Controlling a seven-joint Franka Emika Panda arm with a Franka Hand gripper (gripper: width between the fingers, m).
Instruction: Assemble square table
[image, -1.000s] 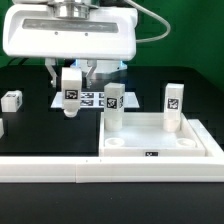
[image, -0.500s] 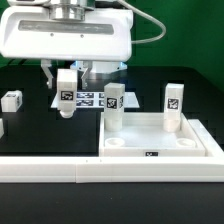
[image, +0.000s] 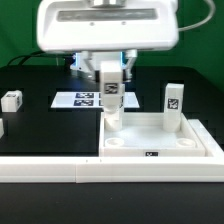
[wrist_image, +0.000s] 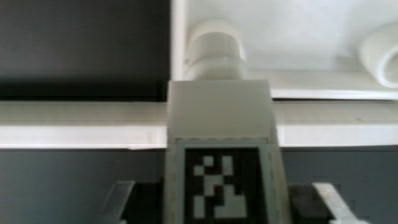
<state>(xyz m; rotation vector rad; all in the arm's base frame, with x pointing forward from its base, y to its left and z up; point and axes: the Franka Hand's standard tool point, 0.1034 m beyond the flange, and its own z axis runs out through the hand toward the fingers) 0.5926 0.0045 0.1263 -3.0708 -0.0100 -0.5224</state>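
Scanning from the exterior view's left: loose leg (image: 12, 100) is lying on the dark surface (image: 40, 130), well apart from the square table (image: 180, 152), and is not shifting over the last second. Marker board (image: 82, 98) is sitting just beyond the table's far-left corner. Its left side is now showing in full, since the gripper (image: 110, 72) is no longer hanging over it.

Main change: the gripper is travelling toward the exterior view's right. Half a second ago it was holding the carried leg (image: 110, 90) above the marker board, clear of the table. Now it is hovering at the table's far-left corner. Jaws are clamping the carried leg by its sides, part-way closed, with the leg upright.

Left standing leg (image: 116, 120) is already occupying that far-left corner. The carried leg is covering its upper part in the exterior view, and I cannot tell whether they are touching. In the wrist view a free socket is showing just past the carried leg's end.

Right standing leg (image: 173, 105) is staying put in the table's far-right corner.

Free sockets (image: 120, 143) along the table's tagged edge are looking empty.

Reading: transport is nearing its end. The carried leg is probably needing to go to a free socket, then lowering and seating. Risk: knocking the left standing leg.
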